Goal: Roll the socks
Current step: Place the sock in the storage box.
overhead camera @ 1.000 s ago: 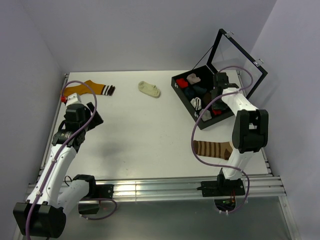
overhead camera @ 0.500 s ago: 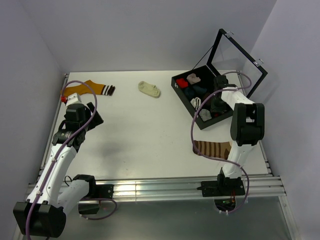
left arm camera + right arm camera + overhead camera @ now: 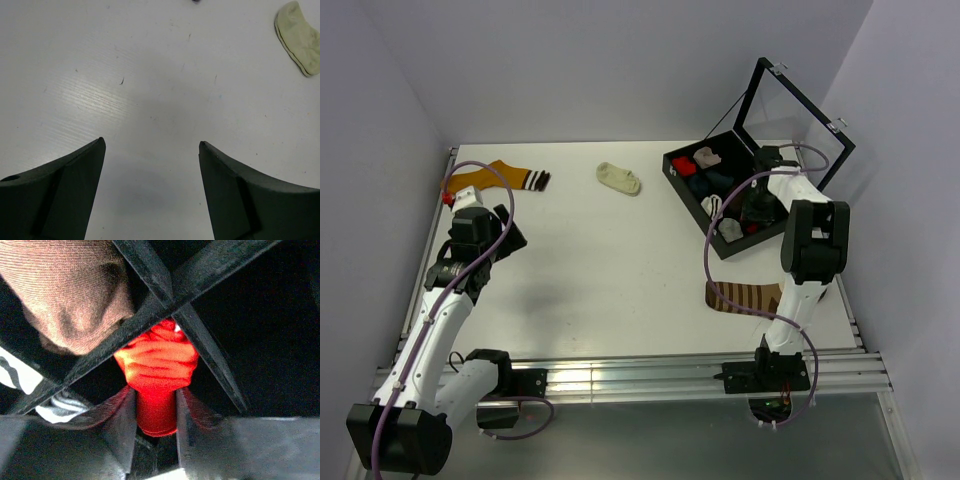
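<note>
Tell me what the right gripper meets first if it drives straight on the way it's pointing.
The red sock: it sits between the jaws of the right gripper, so any push presses into it at once. Just past it are the crossing black dividers, though the depth there is unclear.

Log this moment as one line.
left tool: open, over white table | right tool: gripping rolled red fabric sock in black divided box | short cream fabric sock: lying on table

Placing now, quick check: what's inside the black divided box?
Rolled socks: a red rolled sock in the right end effector, a tan knit sock beside it. Compartments beneath the right arm are hidden.
</note>
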You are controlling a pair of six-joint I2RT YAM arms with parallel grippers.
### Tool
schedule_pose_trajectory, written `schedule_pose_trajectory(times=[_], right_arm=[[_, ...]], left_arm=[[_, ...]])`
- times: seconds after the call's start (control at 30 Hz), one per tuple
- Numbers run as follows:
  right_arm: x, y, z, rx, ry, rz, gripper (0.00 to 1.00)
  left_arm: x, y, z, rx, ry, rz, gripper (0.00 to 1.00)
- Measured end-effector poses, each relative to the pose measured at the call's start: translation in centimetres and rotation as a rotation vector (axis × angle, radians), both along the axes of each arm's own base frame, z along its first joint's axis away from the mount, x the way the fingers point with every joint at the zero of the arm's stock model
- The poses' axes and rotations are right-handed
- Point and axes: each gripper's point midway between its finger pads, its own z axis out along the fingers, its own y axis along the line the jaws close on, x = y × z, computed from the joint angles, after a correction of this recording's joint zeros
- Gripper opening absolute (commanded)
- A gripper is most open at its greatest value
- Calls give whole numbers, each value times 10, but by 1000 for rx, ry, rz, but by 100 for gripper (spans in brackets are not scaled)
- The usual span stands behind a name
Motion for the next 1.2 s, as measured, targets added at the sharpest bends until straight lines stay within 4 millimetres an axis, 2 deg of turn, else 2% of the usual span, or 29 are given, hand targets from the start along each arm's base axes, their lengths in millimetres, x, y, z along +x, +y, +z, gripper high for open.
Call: schedule_pose_trajectory(times=[0.07, 0.17, 0.3, 0.57, 0.67, 0.8, 1.03, 1.2], right_arm=[[0, 0, 4, 2, 1, -5, 48], [2, -1, 10, 2, -4, -21, 53], [6, -1, 21, 3, -22, -37, 53], [20, -4, 59, -4, -154, -85, 38], [26, -4, 69, -1, -200, -102, 28], [26, -3, 62, 7, -205, -126, 26], [-6, 1, 23, 25, -83, -185, 25], [-8, 1, 17, 24, -69, -208, 25]], left_arm=[[0, 0, 0, 0, 0, 0, 81], [0, 0, 0, 0, 0, 0, 81], [0, 0, 0, 0, -1, 0, 81], [0, 0, 0, 0, -1, 0, 80], [0, 0, 0, 0, -1, 0, 81], [0, 0, 0, 0, -1, 0, 80], [0, 0, 0, 0, -1, 0, 80], [0, 0, 0, 0, -2, 0, 80]])
